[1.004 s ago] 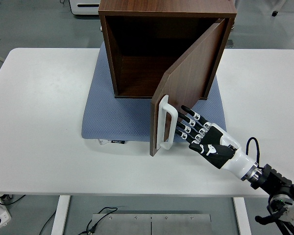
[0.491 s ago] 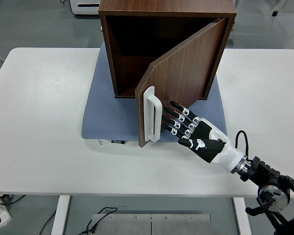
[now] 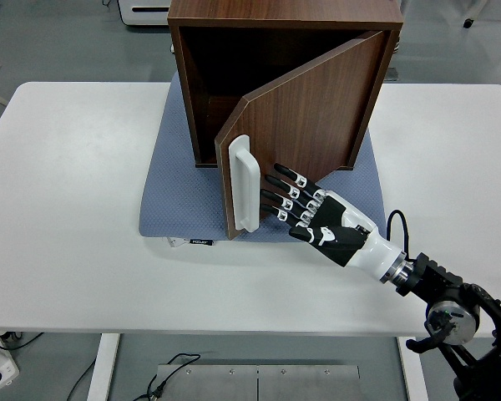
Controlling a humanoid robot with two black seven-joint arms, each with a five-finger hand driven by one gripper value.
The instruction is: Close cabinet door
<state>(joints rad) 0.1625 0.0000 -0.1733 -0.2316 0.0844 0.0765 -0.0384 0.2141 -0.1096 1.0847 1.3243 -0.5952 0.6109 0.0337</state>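
The fingers (image 3: 285,194) of the right hand (image 3: 321,221) are stretched out nearly straight and close together, holding nothing; their tips are laid flat against the outer face of the door (image 3: 305,129), just at 3 o'clock of the handle (image 3: 241,185). Over the last second the hand has been carried toward 9 o'clock and slightly away from the robot, and the door's free edge has been swept with it: the handle, which stood nearer the middle of the cabinet (image 3: 284,79) front, is now seen further toward 9 o'clock. The door has thus been swung perhaps halfway shut, hinged at the cabinet's 3 o'clock side. A wedge of dark interior is still left open at 9 o'clock, so the push is judged unfinished; more of the same sweep would be needed.

The left hand is not seen.

The cabinet is a boxy cube in dark brown wood-grain laminate, smooth with a matt sheen. The handle is a white, rounded, upright bar of plastic. The cabinet is set on a blue-grey mat (image 3: 171,200) with a fine dimpled texture, soft-looking, placed at the 12 o'clock part of the smooth white table (image 3: 67,209). The hand is made of glossy black and white shells.
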